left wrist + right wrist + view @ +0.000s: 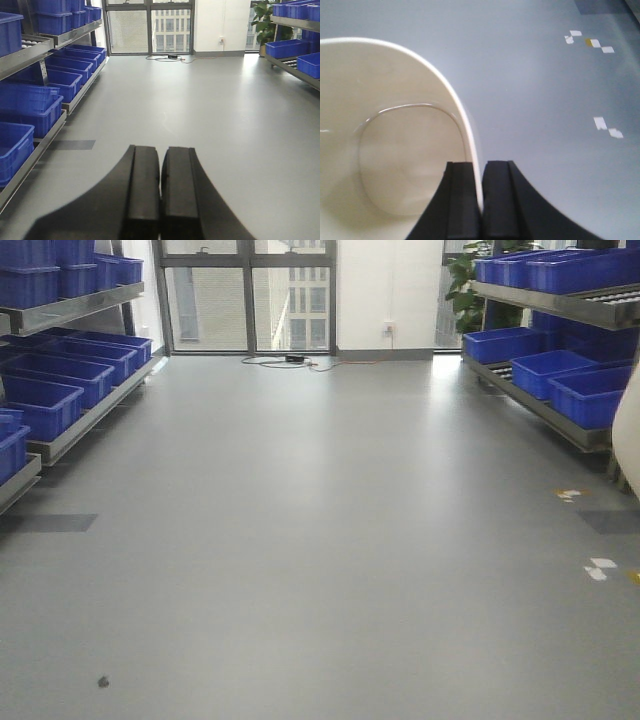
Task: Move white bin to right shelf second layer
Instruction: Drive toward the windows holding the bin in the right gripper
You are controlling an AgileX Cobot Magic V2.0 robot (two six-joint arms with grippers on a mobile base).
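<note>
Your right gripper [481,200] pinches the white bin [395,125] by its wall, left gripper [160,200] pressed closed, empty; grip firmly and turn slowly toward the right shelf [545,410]

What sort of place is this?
Likely a storeroom or logistics test space: steel racks on both sides holding blue crates, a wide bare grey floor, and tall windows facing another building.

White bin [395,100]: glossy, smooth plastic; blue crates [590,390]: plastic; racks [80,305]: dull metal; floor [320,540]: smooth, satin.
</note>
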